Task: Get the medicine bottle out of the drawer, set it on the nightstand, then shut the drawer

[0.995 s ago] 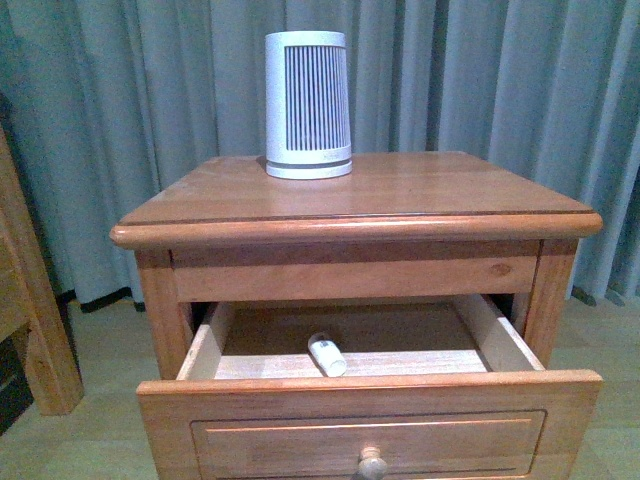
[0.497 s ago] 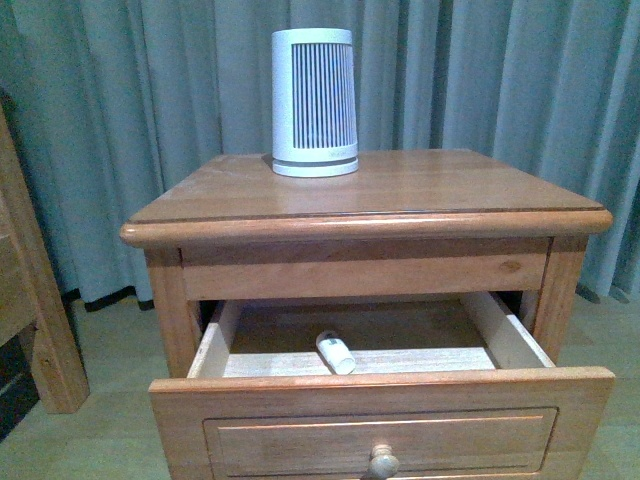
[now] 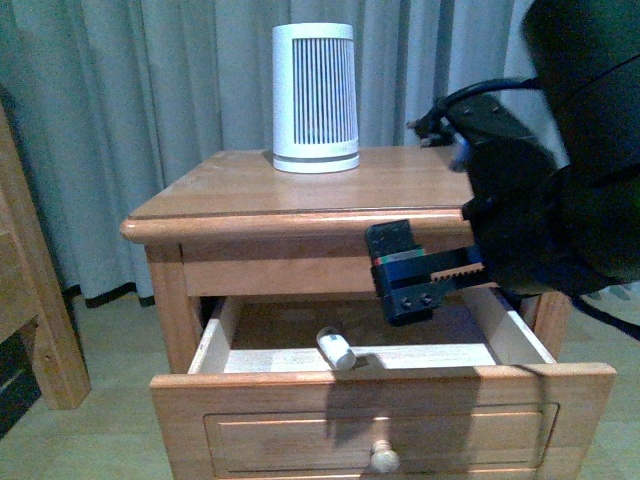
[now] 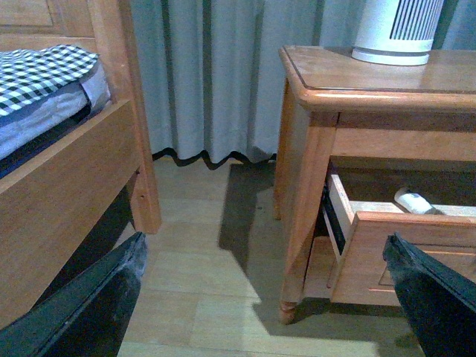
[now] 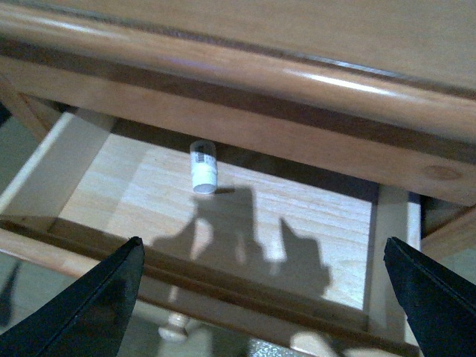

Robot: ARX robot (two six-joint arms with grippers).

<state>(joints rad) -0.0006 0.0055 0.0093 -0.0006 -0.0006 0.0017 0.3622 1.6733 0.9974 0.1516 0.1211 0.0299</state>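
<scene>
The medicine bottle, small and white, lies on its side on the floor of the open upper drawer of the nightstand. My right gripper is open and empty. It hangs above the drawer, right of the bottle and apart from it. The right wrist view shows the bottle on the drawer floor, ahead of the open gripper. My left gripper is open and empty, well above the floor in front of the nightstand's left side. The bottle shows there too, inside the drawer.
A tall white ribbed device stands at the back of the nightstand top. The drawer knob is at the front panel's bottom. A wooden bed frame with a checked mattress stands left of the nightstand. Grey curtains hang behind.
My right arm has come into the front view from the right and now hangs over the open drawer. The bottle and drawer have not moved.
</scene>
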